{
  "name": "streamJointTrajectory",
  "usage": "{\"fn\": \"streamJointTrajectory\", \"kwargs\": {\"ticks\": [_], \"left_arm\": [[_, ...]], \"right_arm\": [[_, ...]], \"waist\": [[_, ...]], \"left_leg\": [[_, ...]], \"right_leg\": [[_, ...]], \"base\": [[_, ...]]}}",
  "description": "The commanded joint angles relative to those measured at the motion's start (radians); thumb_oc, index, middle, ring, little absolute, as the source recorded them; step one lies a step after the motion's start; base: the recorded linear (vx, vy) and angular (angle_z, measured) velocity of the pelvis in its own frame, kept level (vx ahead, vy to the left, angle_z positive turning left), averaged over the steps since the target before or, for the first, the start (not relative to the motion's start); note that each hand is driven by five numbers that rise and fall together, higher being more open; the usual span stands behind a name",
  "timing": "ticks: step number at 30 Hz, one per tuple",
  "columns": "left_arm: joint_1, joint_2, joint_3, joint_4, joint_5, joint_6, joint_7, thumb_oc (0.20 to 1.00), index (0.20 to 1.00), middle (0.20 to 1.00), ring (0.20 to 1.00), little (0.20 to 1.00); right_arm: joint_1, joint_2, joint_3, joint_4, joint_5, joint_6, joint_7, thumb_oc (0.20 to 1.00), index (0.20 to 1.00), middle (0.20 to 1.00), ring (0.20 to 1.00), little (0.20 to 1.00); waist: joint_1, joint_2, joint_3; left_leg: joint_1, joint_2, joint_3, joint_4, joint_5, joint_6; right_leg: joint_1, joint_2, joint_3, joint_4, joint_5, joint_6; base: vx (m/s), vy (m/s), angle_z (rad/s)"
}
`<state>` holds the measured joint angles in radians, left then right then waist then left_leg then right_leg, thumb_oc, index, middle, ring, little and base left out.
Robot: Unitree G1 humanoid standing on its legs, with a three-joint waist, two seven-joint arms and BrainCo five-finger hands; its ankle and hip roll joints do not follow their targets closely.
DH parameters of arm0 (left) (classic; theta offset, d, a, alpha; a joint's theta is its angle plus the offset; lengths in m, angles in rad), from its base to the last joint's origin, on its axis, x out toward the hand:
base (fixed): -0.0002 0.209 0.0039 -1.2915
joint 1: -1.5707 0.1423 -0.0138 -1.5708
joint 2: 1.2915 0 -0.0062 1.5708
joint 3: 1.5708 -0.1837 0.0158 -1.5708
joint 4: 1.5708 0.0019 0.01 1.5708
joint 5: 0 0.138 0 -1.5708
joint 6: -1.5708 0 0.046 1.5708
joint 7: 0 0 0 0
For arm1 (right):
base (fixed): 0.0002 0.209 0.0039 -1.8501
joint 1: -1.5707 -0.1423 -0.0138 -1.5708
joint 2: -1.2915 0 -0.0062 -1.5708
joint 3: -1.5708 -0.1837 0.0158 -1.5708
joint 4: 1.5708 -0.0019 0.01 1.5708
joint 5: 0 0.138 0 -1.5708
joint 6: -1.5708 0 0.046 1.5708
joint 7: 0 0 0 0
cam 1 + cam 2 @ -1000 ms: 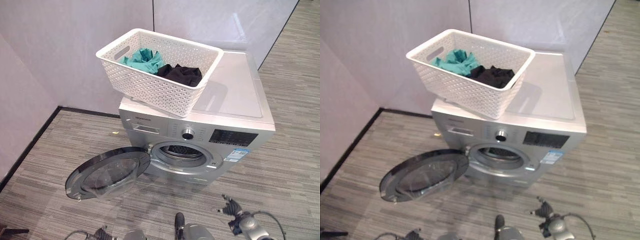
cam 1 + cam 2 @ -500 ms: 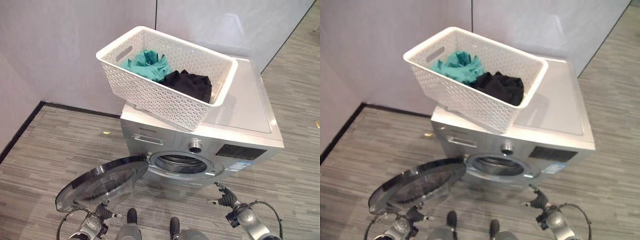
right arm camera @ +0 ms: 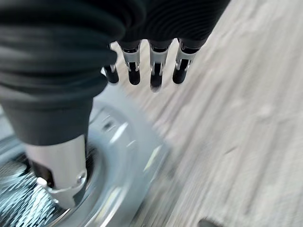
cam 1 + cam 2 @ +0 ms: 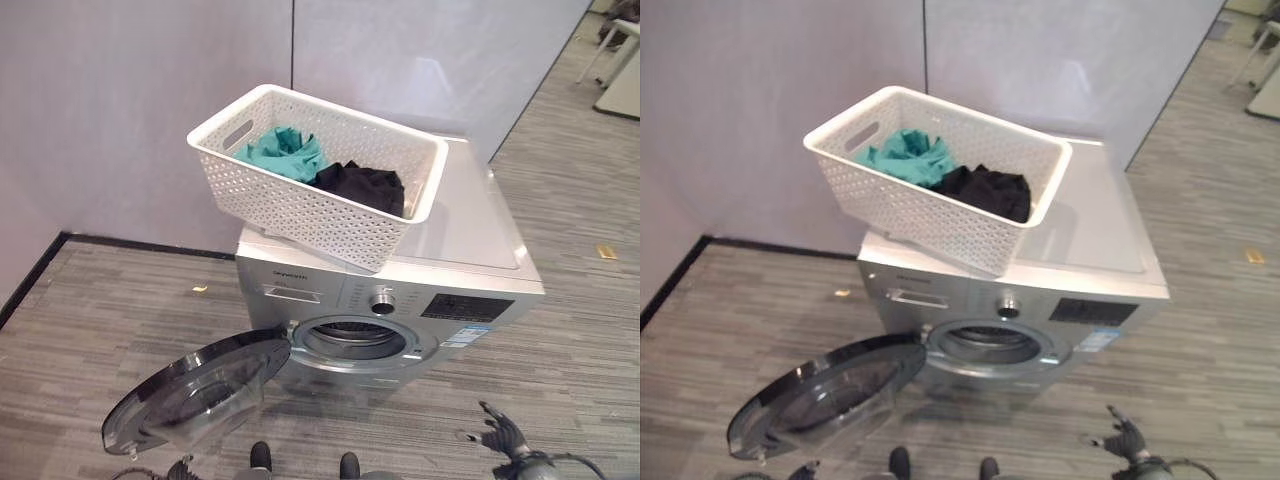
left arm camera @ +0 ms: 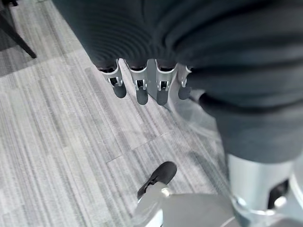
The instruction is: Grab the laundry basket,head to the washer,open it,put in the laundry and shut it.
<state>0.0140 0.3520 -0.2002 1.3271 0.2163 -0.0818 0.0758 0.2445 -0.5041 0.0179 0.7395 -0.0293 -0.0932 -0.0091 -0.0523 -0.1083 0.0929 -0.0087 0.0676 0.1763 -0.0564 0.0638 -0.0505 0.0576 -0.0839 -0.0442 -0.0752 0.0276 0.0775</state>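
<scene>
On top of the washer (image 4: 470,215) sits the basket (image 4: 318,175), teal and black laundry (image 4: 320,165) inside. Door (image 4: 195,392) hangs open, drum empty-ish. Left robot hand (image 5: 142,85) and right robot hand (image 3: 151,66) both well above the floor, fingers straight, holding nothing.

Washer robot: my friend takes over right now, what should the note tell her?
Both robot hands hang open, empty: left robot hand, right robot hand.
The laundry basket sits on top of the washer, with teal clothes and black clothes inside.
Done: the washer door is open.
Left: put the clothes into the drum, then shut the door.
</scene>
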Motion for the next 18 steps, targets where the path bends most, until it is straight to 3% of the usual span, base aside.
{"fn": "streamJointTrajectory", "kwargs": {"ticks": [1,2,5,6,9,11,15,18], "left_arm": [[-0.048,0.008,0.026,0.047,0.007,0.003,-0.012,1.000,1.000,1.000,1.000,1.000],[-0.047,0.003,0.044,0.067,-0.002,0.011,-0.015,1.000,1.000,1.000,1.000,1.000],[-0.038,0.004,0.066,0.081,0.003,0.015,-0.020,1.000,1.000,1.000,1.000,1.000],[-0.027,0.003,0.090,0.084,0.005,0.020,-0.025,1.000,1.000,1.000,1.000,1.000],[-0.007,-0.007,0.109,0.070,0.003,0.018,-0.035,1.000,1.000,1.000,1.000,1.000],[0.004,-0.016,0.120,0.065,0.000,0.015,-0.041,1.000,1.000,1.000,1.000,1.000],[0.006,-0.033,0.084,0.056,-0.007,0.020,-0.037,1.000,1.000,1.000,1.000,1.000],[0.010,-0.040,0.056,0.045,-0.012,0.018,-0.038,1.000,1.000,1.000,1.000,1.000]], "right_arm": [[0.002,-0.078,-0.170,-0.082,0.185,-0.015,-0.004,1.000,1.000,1.000,1.000,1.000],[0.027,-0.055,-0.240,-0.115,0.323,-0.029,0.019,1.000,1.000,1.000,1.000,1.000],[0.087,-0.049,-0.350,-0.174,0.415,-0.044,0.029,1.000,1.000,1.000,1.000,1.000],[0.139,-0.063,-0.464,-0.292,0.456,-0.062,0.012,1.000,1.000,1.000,1.000,1.000],[0.196,-0.101,-0.630,-0.481,0.460,-0.093,-0.012,1.000,1.000,1.000,1.000,1.000],[0.210,-0.154,-0.738,-0.613,0.382,-0.111,-0.051,1.000,1.000,1.000,1.000,1.000],[0.102,-0.221,-0.747,-0.813,0.364,-0.166,-0.091,1.000,1.000,1.000,1.000,1.000],[-0.032,-0.278,-0.613,-1.035,0.407,-0.214,0.002,1.000,1.000,1.000,1.000,1.000]], "waist": [[0.005,0.036,0.012],[-0.004,0.032,0.007],[-0.013,0.023,-0.008],[-0.023,0.016,-0.020],[-0.035,0.013,-0.034],[-0.038,0.013,-0.044],[-0.025,0.013,-0.053],[-0.001,0.010,-0.055]], "left_leg": [[0.031,0.052,-0.008,0.110,-0.124,0.007],[0.044,0.053,-0.001,0.097,-0.124,0.006],[0.056,0.050,0.005,0.076,-0.115,0.004],[0.067,0.051,0.008,0.061,-0.114,0.002],[0.081,0.049,0.007,0.044,-0.119,0.005],[0.088,0.047,0.009,0.034,-0.121,0.009],[0.096,0.041,0.005,0.026,-0.128,0.017],[0.091,0.037,-0.001,0.029,-0.129,0.021]], "right_leg": [[-0.096,-0.029,0.008,0.075,0.022,0.073],[-0.091,-0.026,0.009,0.073,0.022,0.076],[-0.089,-0.025,0.013,0.068,0.025,0.076],[-0.083,-0.024,0.012,0.063,0.025,0.078],[-0.077,-0.023,0.012,0.061,0.023,0.082],[-0.077,-0.023,0.011,0.060,0.024,0.087],[-0.074,-0.024,0.014,0.054,0.027,0.090],[-0.076,-0.024,0.011,0.049,0.030,0.092]], "base": [[0.01,0.027,-0.27],[0.01,0.021,-0.26],[0.03,0.009,-0.15],[0.04,0.005,0.00],[0.03,0.014,0.00],[0.02,0.026,-0.02],[0.00,0.003,-0.01],[-0.03,0.001,-0.05]]}}
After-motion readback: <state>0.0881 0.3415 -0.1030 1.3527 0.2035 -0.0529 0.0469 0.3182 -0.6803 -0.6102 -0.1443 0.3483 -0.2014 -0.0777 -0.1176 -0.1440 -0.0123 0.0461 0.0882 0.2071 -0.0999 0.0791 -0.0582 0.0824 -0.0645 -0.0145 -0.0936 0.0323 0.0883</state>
